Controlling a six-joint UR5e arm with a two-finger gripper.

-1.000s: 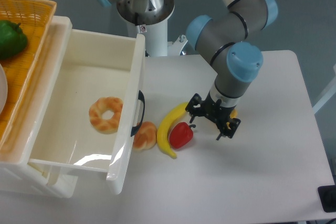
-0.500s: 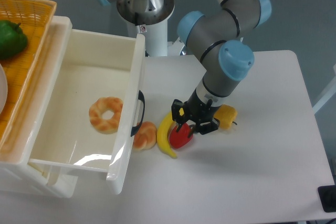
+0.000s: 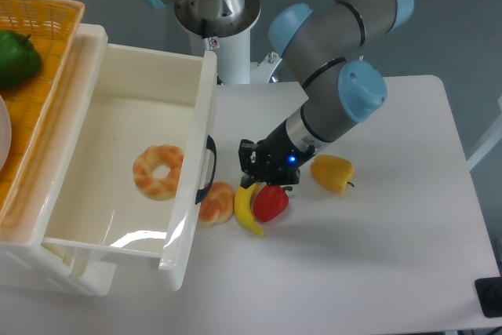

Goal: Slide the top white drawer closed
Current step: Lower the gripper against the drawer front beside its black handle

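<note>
1. The top white drawer (image 3: 133, 127) was glossy cream-white, its handle (image 3: 209, 170) black.
2. The banana (image 3: 248, 213) and pepper (image 3: 332, 173) were yellow.
3. The woven basket (image 3: 47, 17) was orange.

Arm: grey links with light-blue joint caps, reaching down from the top of the view and bending at the elbow toward the lower left.
Wrist: angled down and to the left, with a small blue light glowing just behind the hand.
Hand (image 3: 252, 169): black, well above the desk, pointing left.
Fingers: dark and foreshortened; their spread cannot be made out.
</note>
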